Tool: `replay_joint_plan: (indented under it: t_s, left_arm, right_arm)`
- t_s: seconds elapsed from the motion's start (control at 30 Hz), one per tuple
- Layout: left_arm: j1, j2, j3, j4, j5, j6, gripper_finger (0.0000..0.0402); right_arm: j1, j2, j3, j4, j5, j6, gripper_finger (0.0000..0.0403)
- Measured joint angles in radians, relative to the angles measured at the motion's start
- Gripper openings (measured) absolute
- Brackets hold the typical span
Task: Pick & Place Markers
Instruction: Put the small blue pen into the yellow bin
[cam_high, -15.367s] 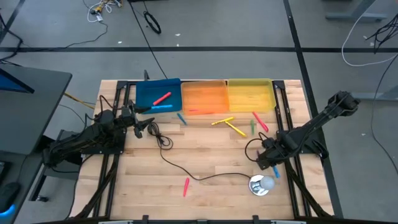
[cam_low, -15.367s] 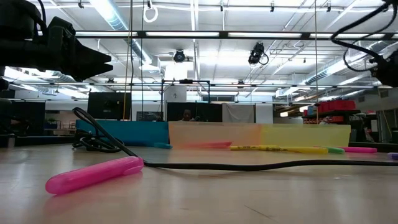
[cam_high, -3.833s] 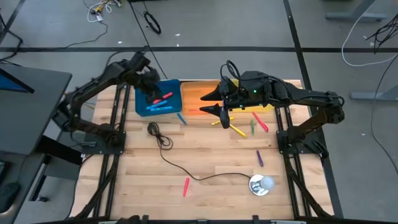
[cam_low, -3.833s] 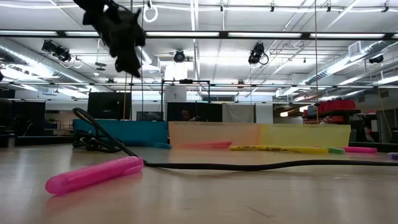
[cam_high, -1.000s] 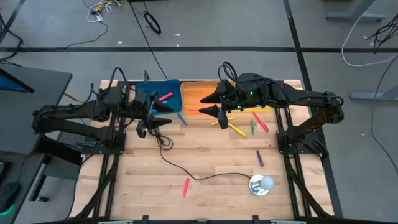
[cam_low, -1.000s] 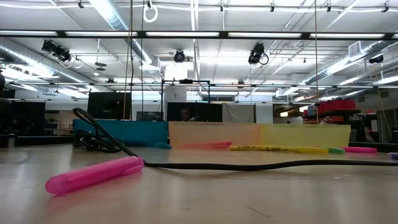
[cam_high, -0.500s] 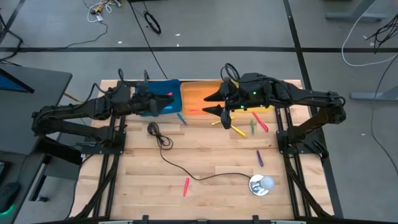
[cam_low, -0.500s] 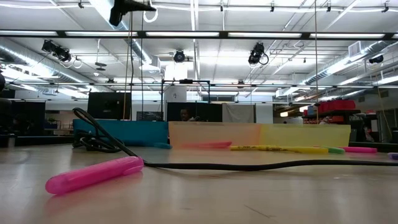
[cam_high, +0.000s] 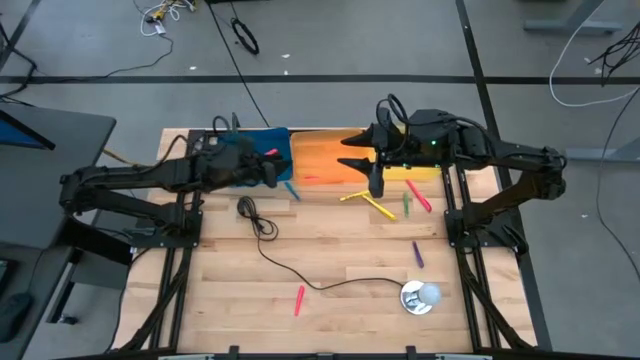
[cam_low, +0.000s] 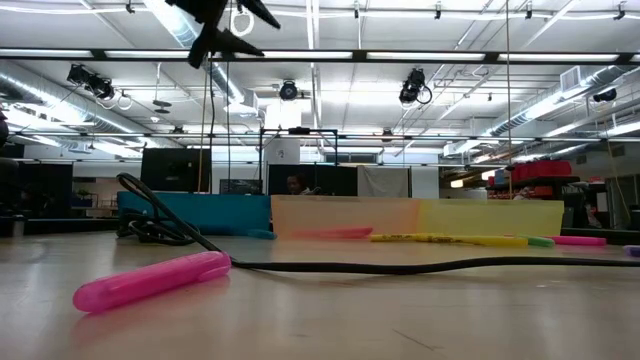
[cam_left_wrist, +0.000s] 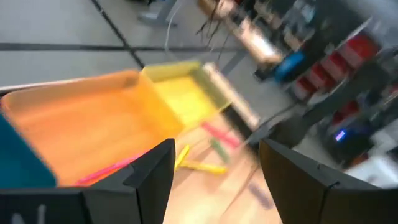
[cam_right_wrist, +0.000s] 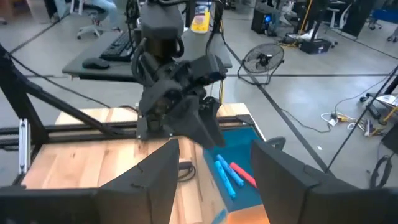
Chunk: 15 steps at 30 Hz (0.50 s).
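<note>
The markers lie scattered. One red marker (cam_high: 268, 153) and blue ones (cam_right_wrist: 225, 173) rest in the blue tray (cam_high: 240, 148), and a pink one (cam_high: 316, 180) in the orange tray (cam_high: 330, 155). Yellow (cam_high: 358, 195), green (cam_high: 405, 204), red (cam_high: 420, 196), blue (cam_high: 292, 188), purple (cam_high: 417, 255) and pink (cam_high: 299, 298) markers lie flat on the table. My left gripper (cam_high: 270, 170) hangs open over the blue tray's right part, holding nothing. My right gripper (cam_high: 365, 162) hangs open and holds nothing, high above the seam between the orange tray and the yellow tray (cam_high: 405, 150).
A thin black cable (cam_high: 268, 238) snakes from the blue tray across the table's middle to a round silver-white object (cam_high: 420, 296) near the front right. The three trays stand side by side along the far edge.
My left gripper has gone from above the cable's coil toward the far edge and the right, over the blue tray, rising and rolling about its own axis. My right gripper has risen high, moved toward the far edge and the left, and turned a lot. The left has stayed open; the right has opened from nearly closed.
</note>
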<state>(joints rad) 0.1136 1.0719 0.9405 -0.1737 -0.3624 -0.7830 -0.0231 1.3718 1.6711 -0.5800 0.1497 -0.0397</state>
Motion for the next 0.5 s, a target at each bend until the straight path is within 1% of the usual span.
replay_joint_plan:
  t_s: [0.07,0.2,0.3,0.4,0.5]
  left_arm:
    - [0.013,0.02,-0.001,-0.015,0.028,0.05,0.0238]
    - [0.054,0.053,-0.001,-0.038,0.141,0.157,0.0238]
    - [0.093,0.067,0.0,-0.08,0.227,0.282,0.0238]
    - [0.135,0.086,0.013,-0.148,0.289,0.404,0.0238]
    - [0.174,0.106,0.029,-0.172,0.356,0.521,0.0238]
  right_arm:
    - [0.0,-0.002,0.0,-0.009,-0.004,-0.008,0.0201]
    - [0.0,-0.003,0.0,-0.031,-0.01,-0.014,0.0201]
    - [0.0,-0.004,0.0,-0.039,-0.011,-0.014,0.0201]
    - [0.0,-0.004,0.0,-0.045,-0.011,-0.014,0.0201]
    - [0.0,-0.004,0.0,-0.054,-0.013,-0.014,0.0201]
